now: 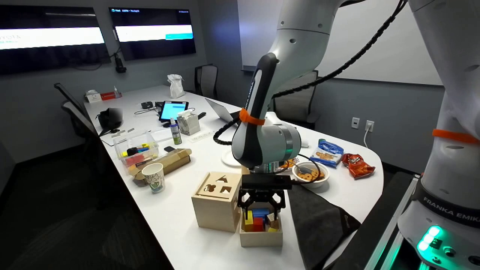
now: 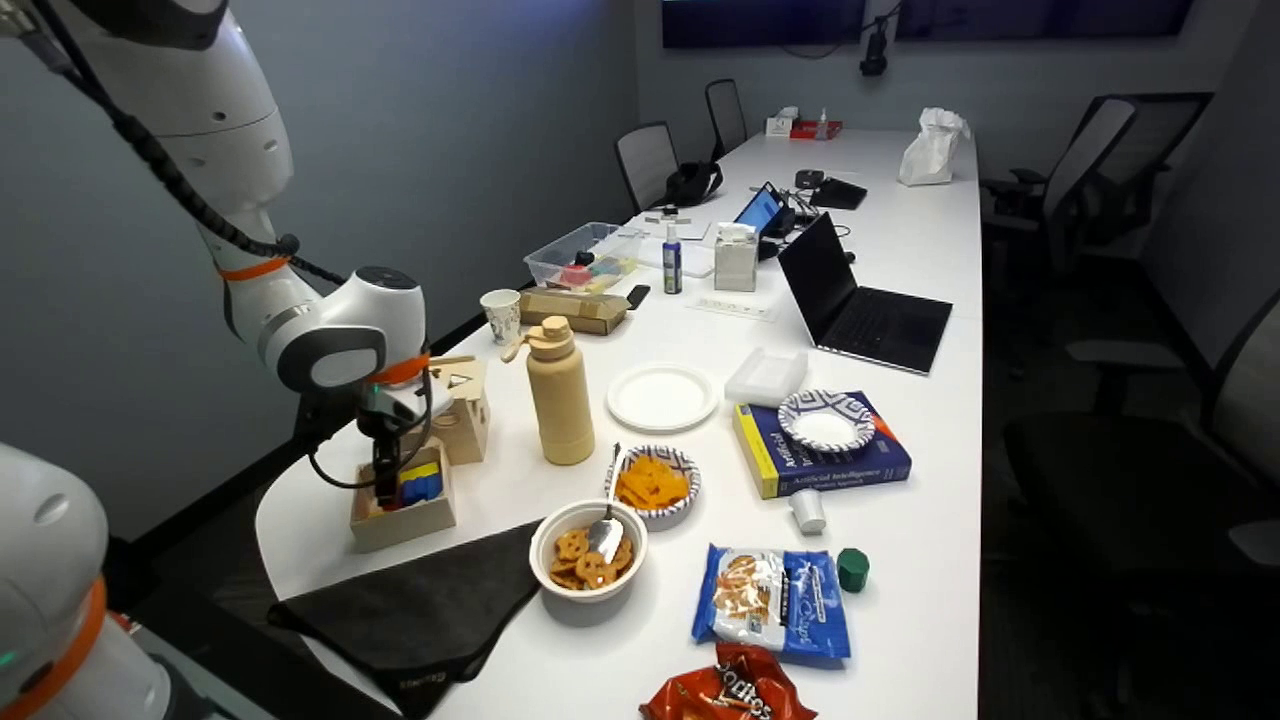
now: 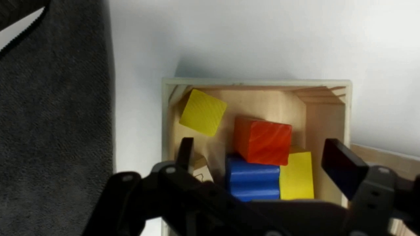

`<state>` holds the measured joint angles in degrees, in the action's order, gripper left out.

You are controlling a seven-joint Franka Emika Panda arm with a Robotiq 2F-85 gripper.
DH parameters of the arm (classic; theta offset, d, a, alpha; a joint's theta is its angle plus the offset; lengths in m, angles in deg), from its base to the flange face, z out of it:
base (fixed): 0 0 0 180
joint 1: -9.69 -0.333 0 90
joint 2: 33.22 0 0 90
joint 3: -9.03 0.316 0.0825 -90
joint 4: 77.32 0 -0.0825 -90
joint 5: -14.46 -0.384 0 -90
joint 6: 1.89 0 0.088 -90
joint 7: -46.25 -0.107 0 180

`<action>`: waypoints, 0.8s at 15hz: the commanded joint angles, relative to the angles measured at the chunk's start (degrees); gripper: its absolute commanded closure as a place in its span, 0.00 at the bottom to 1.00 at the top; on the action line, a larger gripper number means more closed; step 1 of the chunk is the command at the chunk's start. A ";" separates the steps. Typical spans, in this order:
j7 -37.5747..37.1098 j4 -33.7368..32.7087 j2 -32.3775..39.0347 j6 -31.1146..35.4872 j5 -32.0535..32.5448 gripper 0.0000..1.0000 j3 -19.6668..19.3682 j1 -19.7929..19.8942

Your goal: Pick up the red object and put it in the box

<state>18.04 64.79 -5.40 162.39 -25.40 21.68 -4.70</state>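
The red block stands in a shallow wooden tray among blue and yellow blocks. It also shows in an exterior view. The box, a light wooden cube with shape holes in its top, stands right beside the tray and shows in both exterior views. My gripper points down over the tray, with its fingertips at about the tray's opening. In the wrist view the gripper is open, with one finger on each side of the red block and apart from it. Nothing is held.
A blue block and a yellow block sit against the red block; another yellow block lies in a tray corner. A tan bottle, a bowl of snacks and a dark cloth are near the tray.
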 commanded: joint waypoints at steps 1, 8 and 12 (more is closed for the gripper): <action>-1.53 -1.78 2.03 0.55 0.90 0.00 -1.12 -1.25; -1.53 -3.15 3.36 -0.32 1.83 0.28 -2.05 -1.67; -0.95 -3.64 3.86 -0.56 1.51 0.58 -1.63 -1.13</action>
<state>18.04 62.40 -2.41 162.36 -24.77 20.45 -5.43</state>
